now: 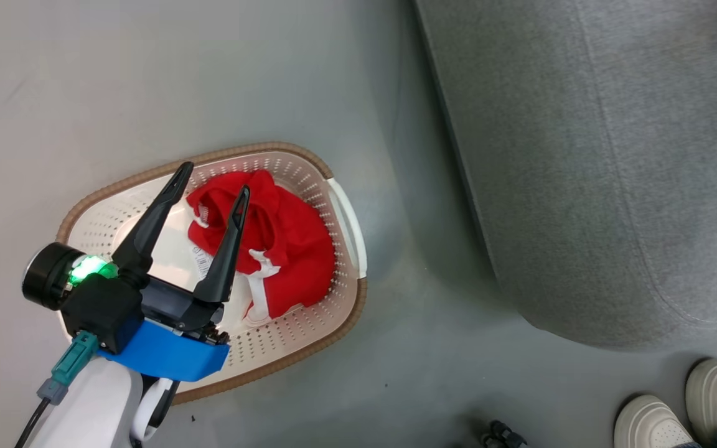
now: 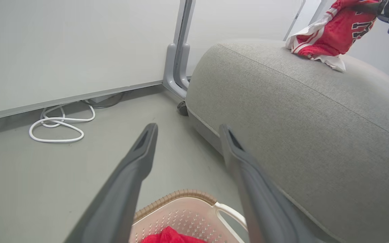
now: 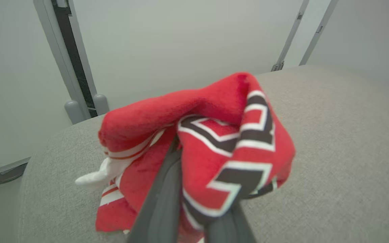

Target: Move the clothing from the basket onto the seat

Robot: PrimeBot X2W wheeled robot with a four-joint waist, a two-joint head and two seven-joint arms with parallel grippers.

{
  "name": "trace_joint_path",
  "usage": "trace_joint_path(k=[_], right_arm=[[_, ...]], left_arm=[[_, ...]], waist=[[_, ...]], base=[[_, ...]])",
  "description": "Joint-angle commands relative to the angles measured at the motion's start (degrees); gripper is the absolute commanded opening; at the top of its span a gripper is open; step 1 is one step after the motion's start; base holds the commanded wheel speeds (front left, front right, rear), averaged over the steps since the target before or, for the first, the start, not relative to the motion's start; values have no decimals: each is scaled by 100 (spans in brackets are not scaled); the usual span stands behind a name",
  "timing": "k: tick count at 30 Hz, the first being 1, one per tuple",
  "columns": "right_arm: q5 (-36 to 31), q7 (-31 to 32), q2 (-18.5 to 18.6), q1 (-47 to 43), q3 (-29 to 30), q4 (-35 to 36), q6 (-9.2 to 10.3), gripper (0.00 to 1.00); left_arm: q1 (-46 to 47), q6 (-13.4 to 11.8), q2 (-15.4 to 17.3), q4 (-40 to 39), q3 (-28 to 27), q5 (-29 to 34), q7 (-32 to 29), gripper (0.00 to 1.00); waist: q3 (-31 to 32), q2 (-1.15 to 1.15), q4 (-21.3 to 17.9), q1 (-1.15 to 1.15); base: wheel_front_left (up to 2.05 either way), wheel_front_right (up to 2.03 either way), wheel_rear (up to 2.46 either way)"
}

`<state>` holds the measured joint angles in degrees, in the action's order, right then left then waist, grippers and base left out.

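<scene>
Head view looks down on the left gripper [image 1: 215, 178], its jaws spread wide above the basket [image 1: 240, 151] on the floor [image 1: 147, 74], touching nothing. One red top [image 1: 290, 242] with white trim lies bunched in the basket's right half, beside a paper label [image 1: 200, 261]. The grey seat [image 1: 582, 155] stands just right of the basket, and a person's white shoes [image 1: 682, 410] show at the lower right corner. Right wrist view has the right gripper [image 3: 194, 209] pinching a red jersey [image 3: 214, 141] with dark letters outlined in white, the cloth bunched over its fingers. From the left wrist view that jersey's lower folds rest on top of the seat, while its upper part hangs from the gripper. A white cable [image 2: 59, 126] lies looped on the floor
</scene>
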<state>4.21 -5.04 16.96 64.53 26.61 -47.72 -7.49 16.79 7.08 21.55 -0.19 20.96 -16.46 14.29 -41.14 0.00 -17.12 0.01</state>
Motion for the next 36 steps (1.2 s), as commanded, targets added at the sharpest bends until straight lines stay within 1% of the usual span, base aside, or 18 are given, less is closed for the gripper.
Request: trace_joint_path(k=[1, 2, 7, 9, 15, 20, 23, 26, 34, 35, 36], right_arm=[[-132, -54, 34, -56, 28, -88, -1, 93], [-185, -63, 26, -68, 61, -192, -1, 100], [-514, -321, -60, -230, -59, -483, -1, 100], [-537, -440, -89, -343, -85, -547, -1, 100], [-579, -594, -175, -996, -350, -629, -1, 100], [-535, -637, -374, -1758, -664, -462, -1, 100], [-401, -682, -555, -2240, -868, -242, -1, 100], [-303, -760, -686, -2728, -1082, 132, -1, 100], [-253, -655, -1115, -4070, -1430, 1551, -1, 100], [-253, -655, -1115, -4070, -1430, 1551, -1, 100], [-255, -610, -1170, -4259, -1447, 1746, -1, 100]], left_arm=[[124, -12, -8, 6, 1, 16, 36, 100], [125, -16, -25, 30, 6, 3, 44, 100], [139, -37, -160, 176, 15, -72, 65, 100], [141, -25, -241, 303, 70, -122, 73, 100], [107, 18, -592, 797, 211, -338, 93, 100], [-175, 39, -840, 987, 29, -461, 95, 100], [-373, 48, -969, 1103, -116, -505, 96, 100], [-557, 54, -1047, 1268, -226, -549, 97, 100], [-955, 54, -1201, 1569, -537, -606, 97, 100], [-955, 54, -1201, 1569, -537, -606, 97, 100], [-1006, 55, -1212, 1606, -564, -605, 98, 100]], waist=[[1, 0, 61, -1], [33, 0, 75, -1], [320, 0, 144, -1], [489, 0, 189, -1], [1260, 0, 400, -1], [1941, 0, 494, -1], [2306, 0, 533, -1], [2618, 0, 562, -1], [3282, 0, 706, -1], [3282, 0, 706, -1], [3367, 0, 735, -1]], base=[[0, 0, 0], [0, 0, 0], [0, 0, 0], [0, 0, 0], [0, 0, 0], [0, 0, 0], [0, 0, 0], [0, 0, 0], [0, 0, 0], [0, 0, 0], [0, 0, 0]])
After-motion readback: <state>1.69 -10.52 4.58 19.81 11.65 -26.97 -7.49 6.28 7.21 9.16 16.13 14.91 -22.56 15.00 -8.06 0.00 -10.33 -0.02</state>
